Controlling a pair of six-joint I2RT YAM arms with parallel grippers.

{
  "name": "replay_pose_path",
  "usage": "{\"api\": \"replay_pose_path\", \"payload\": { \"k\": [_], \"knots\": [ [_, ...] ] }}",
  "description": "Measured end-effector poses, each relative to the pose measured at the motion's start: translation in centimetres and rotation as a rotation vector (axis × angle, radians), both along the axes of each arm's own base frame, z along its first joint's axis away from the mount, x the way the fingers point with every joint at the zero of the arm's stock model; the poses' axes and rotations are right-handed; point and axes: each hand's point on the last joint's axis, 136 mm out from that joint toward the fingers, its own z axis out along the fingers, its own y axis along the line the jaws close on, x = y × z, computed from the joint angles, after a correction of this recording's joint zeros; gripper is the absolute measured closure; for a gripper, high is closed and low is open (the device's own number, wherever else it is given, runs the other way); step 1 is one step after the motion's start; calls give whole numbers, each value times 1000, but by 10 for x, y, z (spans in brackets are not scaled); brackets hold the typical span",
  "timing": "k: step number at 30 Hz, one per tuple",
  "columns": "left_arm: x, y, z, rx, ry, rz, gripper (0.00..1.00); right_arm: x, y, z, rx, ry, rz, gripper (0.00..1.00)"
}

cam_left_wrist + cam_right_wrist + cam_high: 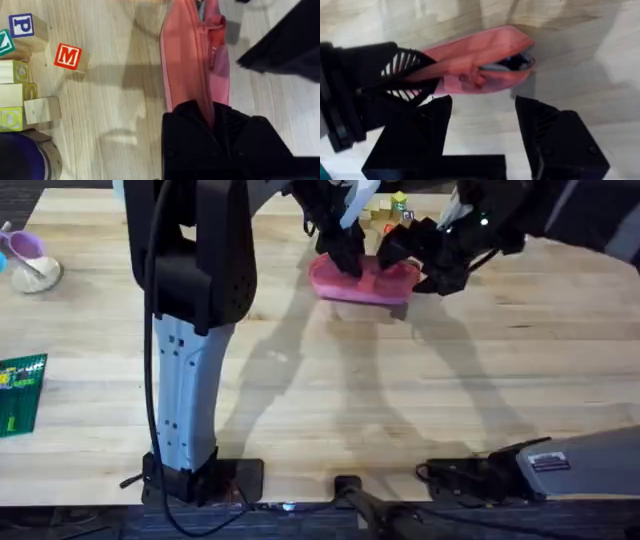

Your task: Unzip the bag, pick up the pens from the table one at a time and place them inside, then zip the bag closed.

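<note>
The pink bag (pixel 365 280) lies on the far middle of the table (pixel 400 400). My left gripper (pixel 348 252) is shut on the bag's left end; in the left wrist view the black fingers (pixel 210 125) pinch the fabric beside the zipper line. The zipper pull (pixel 213 54) sits partway along. In the right wrist view the bag (pixel 480 57) gapes at its far end (pixel 517 62), dark inside. My right gripper (pixel 482 102) hovers open just over the bag, at its right end (pixel 412 252), holding nothing. The pens are hidden or out of view.
Wooden letter blocks (pixel 390 210) stand just behind the bag, and in the left wrist view the blocks (pixel 67 56) lie beside it. A purple cup and cream bowl (pixel 30 265) sit at the far left, a green studded building board at the left edge.
</note>
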Motion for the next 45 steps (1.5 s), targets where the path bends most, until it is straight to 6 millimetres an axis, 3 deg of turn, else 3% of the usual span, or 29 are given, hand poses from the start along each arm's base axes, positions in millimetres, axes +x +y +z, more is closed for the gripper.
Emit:
{"api": "replay_pose_path", "payload": {
  "k": [8,13,19,24,33,41,45],
  "knots": [
    [0,0,0,0,0,0,957,18,3,-13,6,-24,-24,257],
    [0,0,0,-1,-1,0,959,22,-1,-20,-14,-15,-67,328],
    [1,0,0,1,-6,1,960,23,-6,-21,-33,-17,-113,581],
    [2,0,0,1,-8,1,959,24,-8,-21,-35,-15,-150,638],
    [3,0,0,2,-15,1,960,24,-12,-22,-44,-15,-191,956],
    [3,0,0,2,-15,1,960,24,-13,-22,-43,-13,-194,965],
    [3,-1,0,-4,-17,0,960,19,-14,-12,-37,-30,-195,968]
  ]
}}
